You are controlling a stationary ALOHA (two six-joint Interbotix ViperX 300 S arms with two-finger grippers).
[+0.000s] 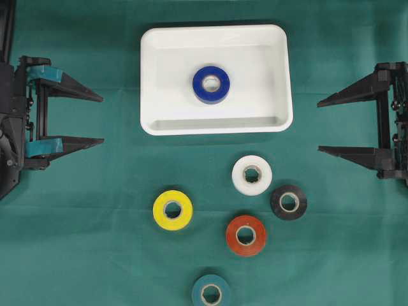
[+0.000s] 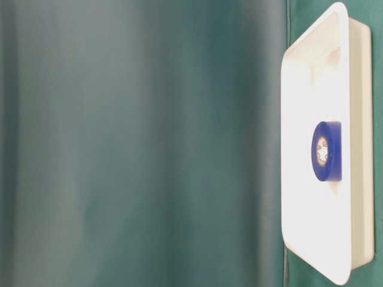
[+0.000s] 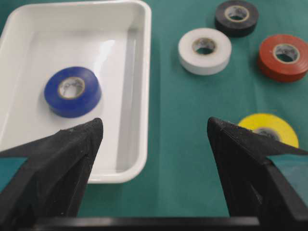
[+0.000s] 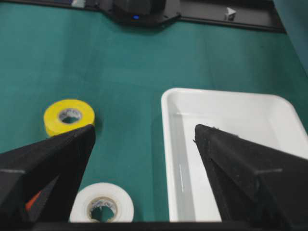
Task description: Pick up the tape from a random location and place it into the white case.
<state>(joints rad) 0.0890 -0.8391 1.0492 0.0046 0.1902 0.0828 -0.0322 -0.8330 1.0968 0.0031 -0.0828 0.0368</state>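
Observation:
The white case (image 1: pixel 153 76) (image 2: pixel 299 72) (image 3: pixel 139 57) (image 4: pixel 173 144) lies at the back middle of the green cloth, and a blue tape roll (image 1: pixel 211 84) (image 2: pixel 327 151) (image 3: pixel 72 91) lies flat inside it. In front of the case lie a white roll (image 1: pixel 252 174) (image 3: pixel 204 50) (image 4: pixel 102 204), a black roll (image 1: pixel 289 202) (image 3: pixel 236 17), a red roll (image 1: pixel 246 235) (image 3: pixel 284 57), a yellow roll (image 1: pixel 173 210) (image 3: pixel 269 129) (image 4: pixel 69 117) and a teal roll (image 1: pixel 211 292). My left gripper (image 1: pixel 102 120) (image 3: pixel 155 127) hangs open at the left edge, holding nothing. My right gripper (image 1: pixel 319 125) (image 4: pixel 144 132) hangs open at the right edge, also holding nothing.
Green cloth covers the whole table. A black arm base with a blue light (image 4: pixel 137 12) sits at the far side in the right wrist view. The teal roll lies at the very front edge of the overhead view.

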